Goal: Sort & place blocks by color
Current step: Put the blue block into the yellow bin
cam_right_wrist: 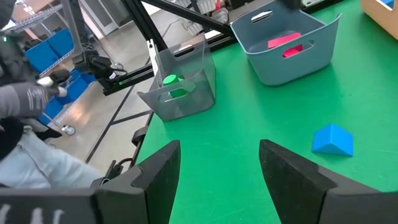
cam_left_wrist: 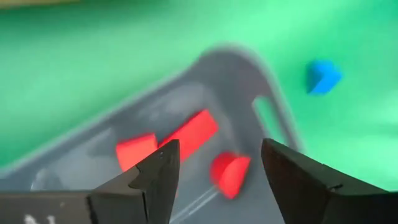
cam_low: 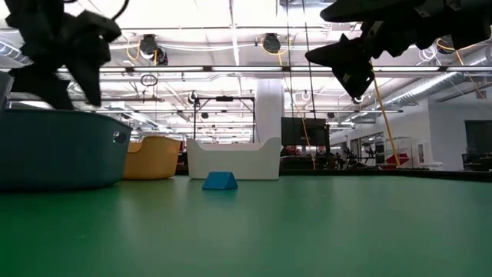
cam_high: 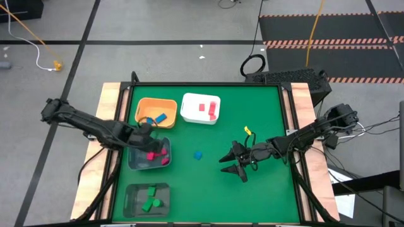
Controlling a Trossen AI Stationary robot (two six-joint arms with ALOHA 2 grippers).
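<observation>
Over the grey bin (cam_high: 134, 161) my left gripper (cam_left_wrist: 219, 149) stands open, pointing steeply down. In that bin lie red blocks (cam_left_wrist: 186, 134); one rounded red block (cam_left_wrist: 229, 174) shows between the fingers without touching them. A blue block (cam_high: 197, 154) rests on the green mat at the table's middle. My right gripper (cam_right_wrist: 219, 148) hovers open, with nothing between its fingers, to the right of the blue block (cam_right_wrist: 333, 139). The orange bin (cam_high: 145, 104) holds two blue blocks (cam_high: 160, 118), the white bin (cam_high: 189, 113) holds pink and red blocks (cam_high: 208, 108), and the clear bin (cam_high: 132, 202) holds green blocks (cam_high: 150, 200).
The four bins stand along the table's left half; the mat's right half and near middle lie bare. A small yellow piece (cam_high: 248, 131) shows beside the right arm. Past the table's left edge, in the right wrist view, a person's gloved hand (cam_right_wrist: 28, 99) shows.
</observation>
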